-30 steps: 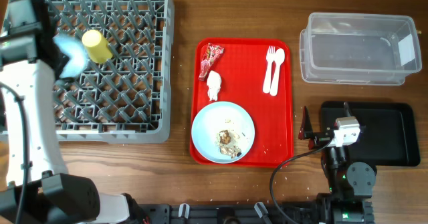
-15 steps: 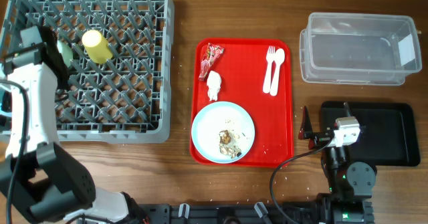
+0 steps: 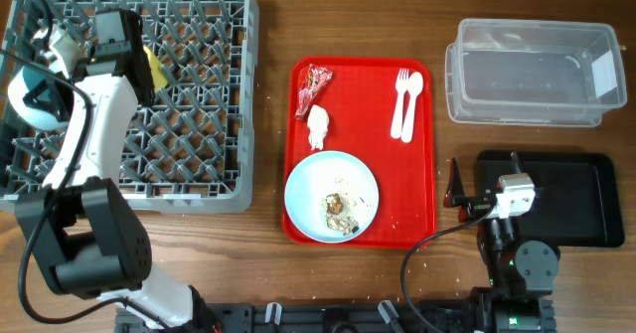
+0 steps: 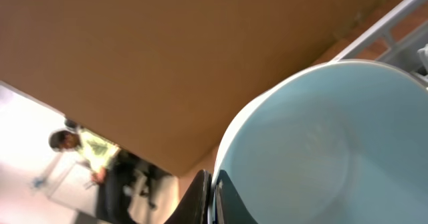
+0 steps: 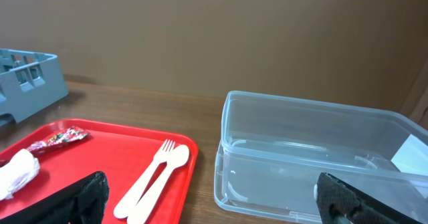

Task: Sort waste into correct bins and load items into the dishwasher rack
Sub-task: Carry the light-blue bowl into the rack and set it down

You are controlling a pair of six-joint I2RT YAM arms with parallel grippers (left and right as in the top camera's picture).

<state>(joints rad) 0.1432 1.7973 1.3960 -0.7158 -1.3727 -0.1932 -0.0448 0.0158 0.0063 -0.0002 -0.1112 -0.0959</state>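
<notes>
My left gripper (image 4: 212,198) is shut on the rim of the light blue bowl (image 4: 321,144), one finger inside and one outside. In the overhead view the bowl (image 3: 38,96) hangs over the left edge of the grey dishwasher rack (image 3: 199,124). The yellow cup (image 3: 155,72) lies in the rack, partly hidden by my left arm. The red wrapper (image 3: 316,83), tissue wad (image 3: 318,126), fork and spoon (image 3: 405,102) and the pale blue plate (image 3: 331,196) with food scraps (image 3: 340,210) lie on the red tray. My right gripper (image 5: 214,204) is open and empty. The green bowl does not show.
The red serving tray (image 3: 422,204) lies mid-table. The clear tub (image 3: 537,70) stands at the back right, with the black tray (image 3: 586,199) in front of it. My right arm (image 3: 502,199) rests between the red tray and the black tray.
My left arm has swung across the rack and the light blue bowl has moved to the rack's left edge. The arm now covers part of the yellow cup. The right arm has not moved.
</notes>
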